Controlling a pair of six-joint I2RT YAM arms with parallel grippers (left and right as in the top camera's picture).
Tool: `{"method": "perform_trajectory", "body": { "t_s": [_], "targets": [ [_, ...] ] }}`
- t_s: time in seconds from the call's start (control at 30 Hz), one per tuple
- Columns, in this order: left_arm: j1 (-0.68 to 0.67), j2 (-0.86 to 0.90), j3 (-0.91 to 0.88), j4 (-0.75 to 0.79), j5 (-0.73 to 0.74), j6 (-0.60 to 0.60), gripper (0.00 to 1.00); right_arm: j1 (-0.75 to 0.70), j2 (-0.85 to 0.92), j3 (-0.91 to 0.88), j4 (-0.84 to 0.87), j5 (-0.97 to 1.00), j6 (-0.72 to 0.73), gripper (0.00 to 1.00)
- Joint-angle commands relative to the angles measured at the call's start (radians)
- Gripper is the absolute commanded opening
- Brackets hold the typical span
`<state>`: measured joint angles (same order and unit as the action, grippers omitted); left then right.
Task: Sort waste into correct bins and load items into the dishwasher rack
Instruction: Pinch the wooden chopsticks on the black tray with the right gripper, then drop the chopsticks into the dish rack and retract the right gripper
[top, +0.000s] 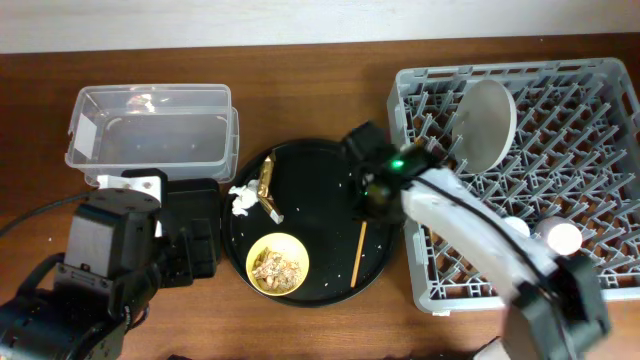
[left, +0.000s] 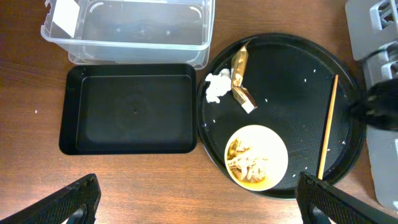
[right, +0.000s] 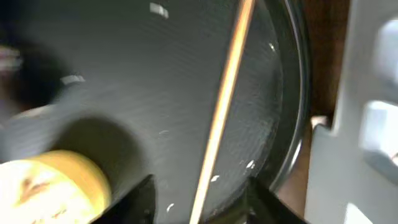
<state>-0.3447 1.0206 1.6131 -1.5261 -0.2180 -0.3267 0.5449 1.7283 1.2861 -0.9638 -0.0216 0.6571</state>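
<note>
Counting from overhead: one plate (top: 487, 122) standing in the rack (top: 600, 150), and on the round tray (top: 320, 170) one yellow bowl (top: 277, 263) of scraps (left: 245, 163), one tissue (top: 240, 198), one wrapper (top: 266, 182) and one chopstick (top: 358, 252). My right gripper (right: 199, 208) gapes astride that chopstick, gripping nothing. My left gripper (left: 199, 208) is spread wide and empty. Only the left wrist shows the black bin (left: 127, 109) whole, below the clear tub (left: 143, 28).
</note>
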Motion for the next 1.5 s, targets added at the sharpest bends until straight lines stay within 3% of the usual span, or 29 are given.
{"method": "perform_trajectory", "body": {
  "t_s": [0.0,0.1,0.27,0.33,0.4,0.5,0.73,0.77,0.8,0.87,1.03,1.23,1.37,1.47],
  "targets": [
    [0.003,-0.008,0.003,-0.002,-0.011,-0.01,0.99,-0.011,0.126,-0.032,0.023,0.049,0.089,0.37],
    [0.003,-0.008,0.003,-0.002,-0.011,-0.01,0.99,-0.011,0.237,-0.032,0.044,0.032,0.088,0.21],
    [0.003,-0.008,0.003,-0.002,-0.011,-0.01,1.0,-0.01,0.262,-0.032,0.046,0.026,0.06,0.12],
    [0.003,-0.008,0.003,-0.002,-0.011,-0.01,0.99,-0.01,0.246,-0.029,0.05,-0.012,0.011,0.13],
    [0.003,-0.008,0.003,-0.002,-0.011,-0.01,0.99,-0.008,0.172,0.001,0.06,-0.029,-0.063,0.19],
    [0.003,-0.008,0.003,-0.002,-0.011,-0.01,0.99,-0.008,0.108,0.011,0.101,-0.073,-0.043,0.35],
    [0.003,-0.008,0.003,-0.002,-0.011,-0.01,1.0,-0.007,0.267,-0.003,0.139,-0.107,0.01,0.37],
    [0.003,-0.008,0.003,-0.002,-0.011,-0.01,1.0,-0.008,0.278,-0.003,0.139,-0.105,0.002,0.32],
    [0.003,-0.008,0.003,-0.002,-0.011,-0.01,0.99,-0.008,0.282,-0.004,0.141,-0.098,0.001,0.2],
    [0.003,-0.008,0.003,-0.002,-0.011,-0.01,1.0,-0.01,0.279,0.001,0.141,-0.099,-0.007,0.04],
    [0.003,-0.008,0.003,-0.002,-0.011,-0.01,0.99,-0.023,0.158,0.099,0.048,-0.016,-0.089,0.04],
    [0.003,-0.008,0.003,-0.002,-0.011,-0.01,0.99,-0.252,-0.123,0.213,0.003,0.034,-0.286,0.04],
    [0.003,-0.008,0.003,-0.002,-0.011,-0.01,0.99,-0.385,-0.089,0.18,0.009,-0.079,-0.621,0.04],
    [0.003,-0.008,0.003,-0.002,-0.011,-0.01,1.0,-0.387,0.008,0.155,0.015,-0.079,-0.714,0.04]
  ]
}}
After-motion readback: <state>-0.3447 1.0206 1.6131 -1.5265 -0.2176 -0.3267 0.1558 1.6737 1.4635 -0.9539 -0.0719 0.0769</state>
